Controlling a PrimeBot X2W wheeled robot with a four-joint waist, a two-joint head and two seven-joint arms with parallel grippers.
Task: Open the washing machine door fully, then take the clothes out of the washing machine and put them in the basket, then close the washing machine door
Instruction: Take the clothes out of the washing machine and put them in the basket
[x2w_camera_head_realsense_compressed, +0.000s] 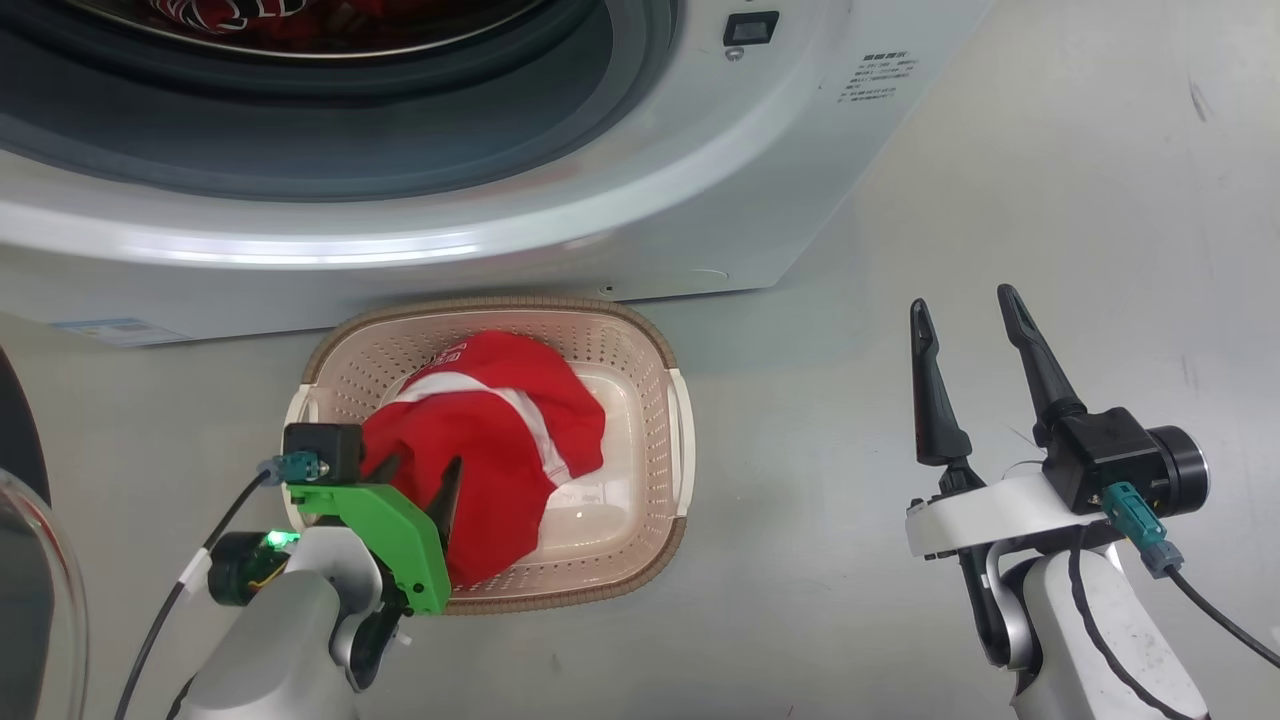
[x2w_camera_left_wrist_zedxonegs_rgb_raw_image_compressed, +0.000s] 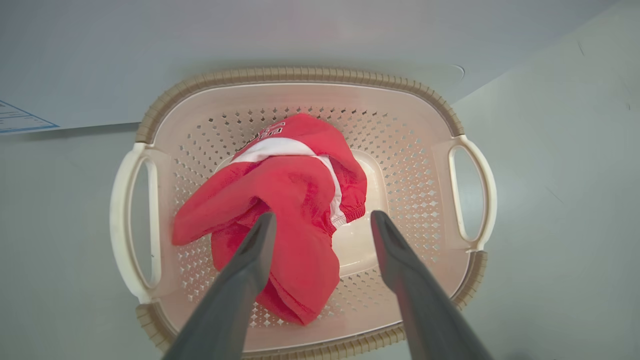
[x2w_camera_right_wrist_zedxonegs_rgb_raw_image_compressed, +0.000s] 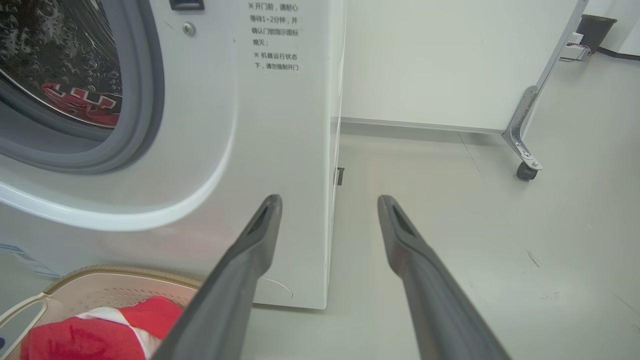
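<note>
Our left gripper (x2w_camera_left_wrist_zedxonegs_rgb_raw_image_compressed: 322, 216), open above the shirt (x2w_camera_left_wrist_zedxonegs_rgb_raw_image_compressed: 295, 200) lying in the basket (x2w_camera_head_realsense_compressed: 655, 345), sits nearer than our open right gripper (x2w_camera_head_realsense_compressed: 962, 298) to the red clothes (x2w_camera_right_wrist_zedxonegs_rgb_raw_image_compressed: 82, 102) ahead in the drum (x2w_camera_right_wrist_zedxonegs_rgb_raw_image_compressed: 60, 45).

Left gripper (x2w_camera_head_realsense_compressed: 420, 465): two long, dark, tapering fingers on a bright green plastic bracket (x2w_camera_head_realsense_compressed: 385, 525). Small black camera box (x2w_camera_head_realsense_compressed: 322, 448) beside it, with a teal plug (x2w_camera_head_realsense_compressed: 300, 467) and a thin black cable (x2w_camera_head_realsense_compressed: 238, 497). Green light (x2w_camera_head_realsense_compressed: 280, 540) lit on a black collar above a pale grey forearm (x2w_camera_head_realsense_compressed: 280, 640).

Right gripper (x2w_camera_head_realsense_compressed: 962, 298): same dark pointed fingers, here on a white bracket (x2w_camera_head_realsense_compressed: 990, 510). Black camera with round barrel (x2w_camera_head_realsense_compressed: 1140, 460), teal connector (x2w_camera_head_realsense_compressed: 1135, 510), black leads (x2w_camera_head_realsense_compressed: 1215, 615) over a white forearm (x2w_camera_head_realsense_compressed: 1110, 650).
</note>
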